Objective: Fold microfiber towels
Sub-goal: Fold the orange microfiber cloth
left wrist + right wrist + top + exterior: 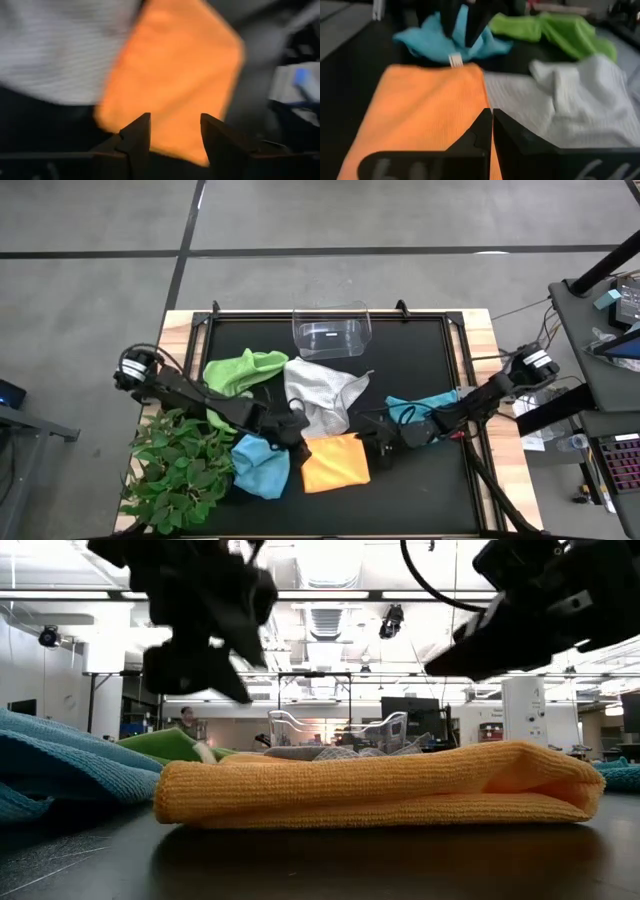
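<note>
A yellow-orange towel (335, 463) lies folded flat on the black mat, its folded layers showing in the low view (380, 785). My left gripper (172, 120) hangs open just above the towel's left edge (300, 432), with nothing between its fingers. My right gripper (491, 114) is shut and hovers above the towel's right edge (372, 442), clear of it. A light blue towel (260, 465) lies crumpled left of the orange one. The lime green towel (245, 370), the grey-white towel (320, 395) and the teal towel (425, 410) lie loose farther back.
A clear plastic bin (332, 330) stands at the mat's far edge. A leafy green plant (175, 470) fills the near left corner beside the left arm. Bare black mat (420, 490) lies near and right of the orange towel.
</note>
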### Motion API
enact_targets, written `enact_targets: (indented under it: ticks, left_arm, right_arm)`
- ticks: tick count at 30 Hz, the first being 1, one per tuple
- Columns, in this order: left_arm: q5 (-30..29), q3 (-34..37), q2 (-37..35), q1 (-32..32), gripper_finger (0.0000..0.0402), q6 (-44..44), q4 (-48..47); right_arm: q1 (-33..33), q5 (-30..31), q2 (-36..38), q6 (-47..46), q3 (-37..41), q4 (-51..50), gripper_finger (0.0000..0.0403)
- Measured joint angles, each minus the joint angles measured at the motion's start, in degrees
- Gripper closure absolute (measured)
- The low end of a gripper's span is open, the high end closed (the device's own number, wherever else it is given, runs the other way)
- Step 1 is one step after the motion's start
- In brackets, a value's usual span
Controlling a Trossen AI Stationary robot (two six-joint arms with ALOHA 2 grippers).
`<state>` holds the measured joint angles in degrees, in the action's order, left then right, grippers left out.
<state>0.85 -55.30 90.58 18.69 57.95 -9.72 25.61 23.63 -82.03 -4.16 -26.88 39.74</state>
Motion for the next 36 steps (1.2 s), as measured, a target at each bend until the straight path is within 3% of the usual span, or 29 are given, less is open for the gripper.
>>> enact_targets:
  ticks: [3,6,11,18,30,36]
  left_arm:
    - [-0.4,0.0,0.2,3.2,0.0244,-0.4,7.2]
    - [-5.2,0.0,1.8,6.5,0.0244,-0.5,13.2]
    - [-13.0,-0.7,6.0,10.2,0.0245,-4.9,14.0]
    - [-10.3,-1.3,11.6,10.4,0.028,-6.0,16.8]
    - [-5.1,-0.6,16.3,10.6,0.0351,-4.3,16.4]
    - [-3.9,-0.6,15.0,10.2,0.0359,-4.7,16.1]
  right_arm:
    - [0.0,0.0,-4.1,2.0,0.0,4.9,0.0394]
    - [0.0,0.1,-9.0,3.0,0.0,10.3,0.0394]
    - [-0.1,0.4,-18.1,4.3,-1.3,21.1,0.0394]
    - [-0.8,0.5,-24.2,1.8,-2.8,22.1,0.0394]
    - [-1.3,1.8,-21.9,0.2,-2.2,15.2,0.0394]
    - [-0.1,1.4,-15.3,0.8,-2.1,12.4,0.0394]
